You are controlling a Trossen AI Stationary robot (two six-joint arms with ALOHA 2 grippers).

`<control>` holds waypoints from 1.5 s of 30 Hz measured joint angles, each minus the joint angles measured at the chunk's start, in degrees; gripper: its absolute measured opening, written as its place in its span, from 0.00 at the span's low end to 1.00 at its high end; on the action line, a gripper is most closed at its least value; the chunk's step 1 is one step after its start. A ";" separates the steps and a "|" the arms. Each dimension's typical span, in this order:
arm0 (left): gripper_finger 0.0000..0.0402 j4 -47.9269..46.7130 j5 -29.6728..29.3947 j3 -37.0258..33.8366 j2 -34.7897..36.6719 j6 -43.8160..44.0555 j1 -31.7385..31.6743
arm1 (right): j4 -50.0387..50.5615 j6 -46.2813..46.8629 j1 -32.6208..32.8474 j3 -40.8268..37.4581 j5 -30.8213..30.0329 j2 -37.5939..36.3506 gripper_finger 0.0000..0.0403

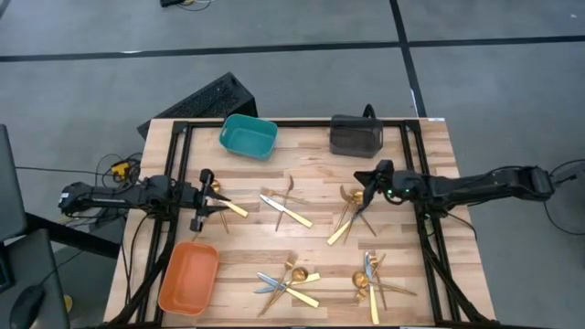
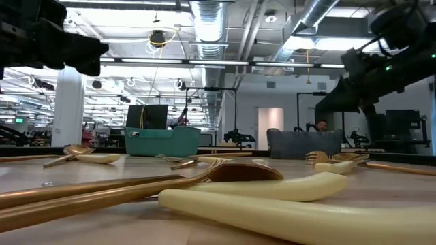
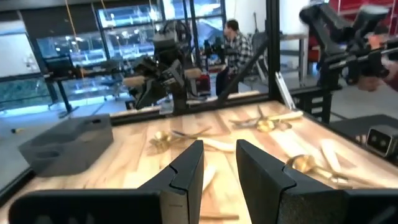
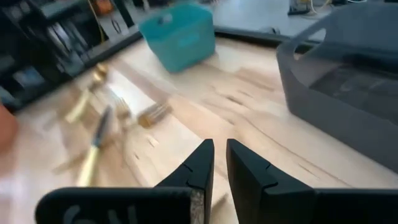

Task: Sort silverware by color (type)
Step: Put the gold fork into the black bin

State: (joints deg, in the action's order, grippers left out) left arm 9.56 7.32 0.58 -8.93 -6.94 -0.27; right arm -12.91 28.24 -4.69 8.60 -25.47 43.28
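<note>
The silverware lies scattered on the wooden table (image 1: 311, 242): a gold spoon and a pale handle (image 1: 227, 203) beside my left gripper, a knife and forks (image 1: 285, 208) in the middle, a crossed bunch (image 1: 352, 215) under my right gripper, and two heaps (image 1: 291, 281) (image 1: 370, 279) by the near edge. My left gripper (image 1: 212, 197) (image 3: 219, 168) hovers level at the table's left, open, nothing between its fingers. My right gripper (image 1: 366, 194) (image 4: 219, 168) tips down over the right-hand bunch, its fingers a narrow gap apart and empty.
A teal bin (image 1: 249, 135) and a dark grey bin (image 1: 356, 134) stand at the far edge. An orange bin (image 1: 189, 277) sits at the near left corner. Black frame rails (image 1: 178, 174) run along the table's left and right sides. A person (image 3: 236, 43) sits in the room beyond.
</note>
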 joint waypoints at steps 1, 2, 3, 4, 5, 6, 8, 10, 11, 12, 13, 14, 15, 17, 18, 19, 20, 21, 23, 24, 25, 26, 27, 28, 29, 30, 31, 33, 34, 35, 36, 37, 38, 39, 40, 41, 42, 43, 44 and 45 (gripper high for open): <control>0.22 0.05 -0.30 0.00 -0.64 -0.79 -0.01 | -0.12 -1.53 0.00 0.28 0.00 1.39 0.18; 0.22 0.08 -0.65 0.00 -1.23 -1.57 -0.02 | -0.11 -3.37 0.00 0.62 0.00 2.67 0.18; 0.22 0.04 -1.06 0.00 -1.75 -2.27 -0.02 | -0.11 -5.88 -0.04 1.20 0.00 3.93 0.18; 0.22 0.05 -1.52 0.00 -2.21 -3.26 -0.02 | -0.22 -8.41 -0.15 1.84 0.01 4.87 0.18; 0.22 0.44 -2.10 0.00 -2.75 -4.56 -0.02 | -0.48 -10.04 -0.30 2.33 0.02 5.57 0.18; 0.22 1.11 -2.64 -0.02 -3.28 -5.75 -0.02 | -0.83 -10.16 -0.35 2.84 0.02 6.30 0.18; 0.22 1.18 -3.86 -0.04 -3.70 -6.72 -0.02 | -1.98 -7.68 -0.43 3.62 -0.11 7.84 0.18; 0.22 1.17 -4.41 -0.04 -4.26 -5.51 -0.02 | -3.67 -5.02 -1.06 4.18 -0.01 9.37 0.18; 0.22 1.04 -4.77 -0.04 -4.41 -4.65 -0.02 | -3.98 -4.18 -1.40 4.53 0.02 10.04 0.18; 0.22 0.92 -5.15 -0.04 -4.56 -4.08 -0.02 | -4.02 -3.92 -1.78 4.87 -0.01 10.86 0.18; 0.22 0.94 -5.65 -0.07 -4.68 -3.64 -0.02 | -4.00 -3.82 -2.18 5.20 -0.03 11.81 0.18; 0.22 0.83 -6.45 -0.07 -4.76 -3.17 -0.02 | -3.81 -3.60 -2.66 5.53 0.01 12.76 0.18; 0.22 0.73 -7.73 -0.07 -4.88 -2.90 -0.02 | -3.57 -2.86 -3.25 5.90 0.16 13.67 0.18; 0.22 0.16 -11.37 -0.08 -4.96 -2.51 -0.02 | -3.43 -0.90 -4.59 7.22 2.19 15.53 0.18; 0.22 -0.08 -13.42 -0.09 -4.96 -1.92 -0.02 | -3.06 -0.19 -5.31 7.96 3.51 16.38 0.18; 0.22 -0.14 -15.52 -0.10 -4.96 -1.33 -0.03 | -2.31 0.21 -5.88 8.69 4.56 17.26 0.18; 0.22 -0.29 -17.67 -0.11 -4.96 -0.87 -0.02 | -1.55 0.26 -6.46 9.54 5.57 18.31 0.18; 0.22 -0.47 -19.61 -0.11 -4.96 -0.70 -0.02 | -0.37 0.21 -6.98 10.56 6.06 19.38 0.18; 0.22 -0.97 -23.02 -0.11 -4.96 -0.85 -0.02 | 3.08 -0.91 -7.65 12.72 6.43 21.24 0.18; 0.22 -1.13 -24.36 -0.11 -4.96 -1.31 -0.02 | 5.06 -1.54 -7.96 13.99 6.47 22.18 0.19; 0.22 -1.21 -25.24 -0.13 -4.96 -1.65 -0.04 | 7.06 -1.62 -8.14 15.24 6.51 23.13 0.20; 0.22 -1.17 -25.70 -0.13 -4.96 -1.83 -0.04 | 9.31 -1.71 -8.28 16.63 6.60 24.26 0.21; 0.22 -1.10 -25.82 -0.15 -4.96 -1.86 -0.04 | 11.40 -2.06 -8.39 17.92 7.15 25.38 0.22; 0.22 -1.09 -25.85 -0.15 -4.96 -1.93 -0.04 | 13.33 -2.64 -8.53 19.06 7.59 26.43 0.24; 0.22 -1.09 -26.04 -0.15 -4.96 -2.14 -0.04 | 15.05 -2.95 -8.45 20.24 7.80 27.64 0.27; 0.22 -1.07 -26.74 -0.15 -4.96 -2.46 -0.02 | 16.40 -3.02 -8.34 21.33 7.86 28.94 0.30; 0.22 -1.10 -28.19 -0.15 -4.96 -2.44 -0.02 | 17.75 -2.88 -8.17 22.34 7.90 30.19 0.33; 0.22 -1.39 -32.84 -0.15 -4.96 -0.90 -0.04 | 21.15 -1.56 -8.02 24.04 8.06 32.67 0.39; 0.22 -2.04 -35.18 -0.17 -4.96 0.25 -0.04 | 22.75 -0.98 -8.20 24.86 8.64 34.00 0.42; 0.22 -2.98 -37.43 -0.17 -4.96 1.35 -0.04 | 24.13 -0.19 -8.39 25.53 9.53 35.13 0.45; 0.22 -4.09 -39.30 -0.17 -4.96 2.26 -0.04 | 25.49 0.35 -8.65 26.10 10.77 36.24 0.47; 0.22 -4.78 -40.68 -0.16 -4.97 2.93 -0.04 | 26.57 0.50 -8.77 26.64 12.19 37.35 0.48; 0.22 -4.68 -41.33 -0.12 -5.05 3.49 -0.05 | 27.23 0.49 -8.80 26.98 13.32 38.36 0.49; 0.22 -4.68 -41.45 -0.11 -5.18 4.01 -0.04 | 27.77 0.49 -8.73 27.16 13.85 39.18 0.50; 0.22 -4.63 -41.32 -0.11 -5.30 4.38 -0.04 | 28.02 0.45 -8.70 27.48 14.13 39.89 0.50; 0.22 -4.72 -41.19 -0.11 -5.33 4.48 -0.04 | 28.02 0.48 -8.70 27.69 14.94 40.53 0.50; 0.22 -4.72 -41.04 -0.11 -5.36 4.58 -0.04 | 27.97 0.68 -8.61 27.71 15.25 41.10 0.50; 0.22 -4.68 -40.87 -0.11 -5.37 4.86 -0.04 | 27.92 0.91 -8.52 27.86 15.54 41.57 0.49; 0.22 -4.63 -40.60 -0.11 -5.51 5.29 -0.04 | 28.12 0.89 -8.53 28.14 16.15 41.92 0.49; 0.22 -4.67 -40.56 -0.11 -5.64 5.61 -0.04 | 28.44 0.89 -8.55 28.47 16.42 42.09 0.48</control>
State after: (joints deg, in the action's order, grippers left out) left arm 4.89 -33.24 0.47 -14.57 -1.33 -0.32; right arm 15.53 29.12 -13.23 37.07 -9.06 85.37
